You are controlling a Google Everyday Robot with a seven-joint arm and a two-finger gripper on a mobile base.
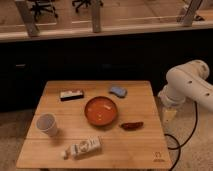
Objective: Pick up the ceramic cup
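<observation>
White ceramic cup (47,124) waits at the left of the wooden desk (145,150) while the robot's hand (169,114) hangs off the right side.

We see the things spread well apart, which we judge leaves room to close on each one alone: the cup has bare wood all round it. The orange bowl (101,110) sits mid-desk between cup and hand, with a blue sponge (118,91) behind it and a lying bottle (82,148) in front. The arm is folded beside the desk's right edge, hand pointing down, a parked pose in our reading, with the reach not yet begun. The hand touches nothing and nothing shows in its grasp; how far open it is, we cannot tell.
</observation>
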